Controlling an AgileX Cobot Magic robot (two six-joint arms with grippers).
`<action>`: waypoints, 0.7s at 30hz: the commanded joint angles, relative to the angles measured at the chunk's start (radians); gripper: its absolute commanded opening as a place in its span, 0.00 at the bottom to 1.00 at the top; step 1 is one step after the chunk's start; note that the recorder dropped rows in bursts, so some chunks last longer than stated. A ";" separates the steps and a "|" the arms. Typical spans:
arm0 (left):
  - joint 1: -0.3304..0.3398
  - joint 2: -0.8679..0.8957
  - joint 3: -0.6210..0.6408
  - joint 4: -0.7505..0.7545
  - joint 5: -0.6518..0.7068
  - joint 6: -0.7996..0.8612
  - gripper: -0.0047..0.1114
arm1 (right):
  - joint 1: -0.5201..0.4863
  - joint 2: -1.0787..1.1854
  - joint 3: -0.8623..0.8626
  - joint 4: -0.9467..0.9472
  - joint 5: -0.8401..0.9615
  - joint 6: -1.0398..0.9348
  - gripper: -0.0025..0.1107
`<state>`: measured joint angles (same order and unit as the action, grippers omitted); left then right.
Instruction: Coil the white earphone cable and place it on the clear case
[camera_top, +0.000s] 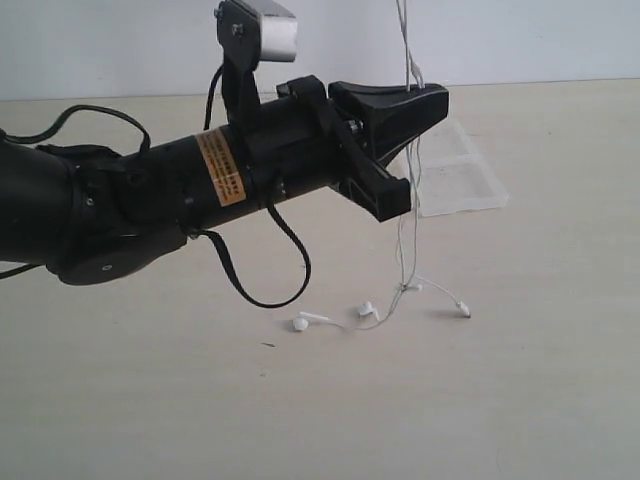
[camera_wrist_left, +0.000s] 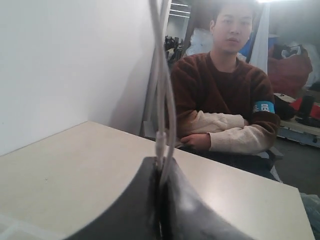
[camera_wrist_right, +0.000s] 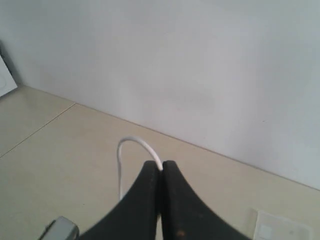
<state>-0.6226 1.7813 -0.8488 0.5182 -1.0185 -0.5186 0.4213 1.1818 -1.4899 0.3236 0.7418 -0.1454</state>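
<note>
Lying nearest you on the table (camera_top: 150, 420), the earbuds of the white earphone cable (camera_top: 404, 287) have bare tabletop on every side. Above them your left gripper (camera_top: 425, 100) is clamped on the hanging strands, which run up past the exterior view's top edge. Your right gripper (camera_wrist_right: 161, 167) pinches a cable loop between closed fingers. Farther back, the clear case (camera_top: 465, 185) lies flat, short of the table's rear edge.

The earphone cable (camera_wrist_left: 160, 142) is white. The left arm (camera_top: 150, 190) is black with an orange label (camera_top: 220, 168) — dark print on it, too small to read. The clear case (camera_top: 465, 175) looks milky, maybe faintly grey. The table (camera_top: 520, 380) is pale tan.
</note>
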 joint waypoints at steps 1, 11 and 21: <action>-0.005 -0.073 -0.005 0.039 0.051 -0.016 0.04 | -0.003 -0.080 0.123 -0.037 -0.101 -0.009 0.02; -0.005 -0.181 -0.005 0.178 0.307 -0.071 0.04 | -0.079 -0.277 0.491 -0.012 -0.350 -0.014 0.02; -0.005 -0.221 -0.005 0.220 0.474 -0.112 0.04 | -0.079 -0.414 0.827 0.027 -0.663 0.016 0.02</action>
<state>-0.6226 1.5803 -0.8507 0.7163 -0.5719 -0.6101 0.3456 0.8001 -0.7382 0.3305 0.1777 -0.1455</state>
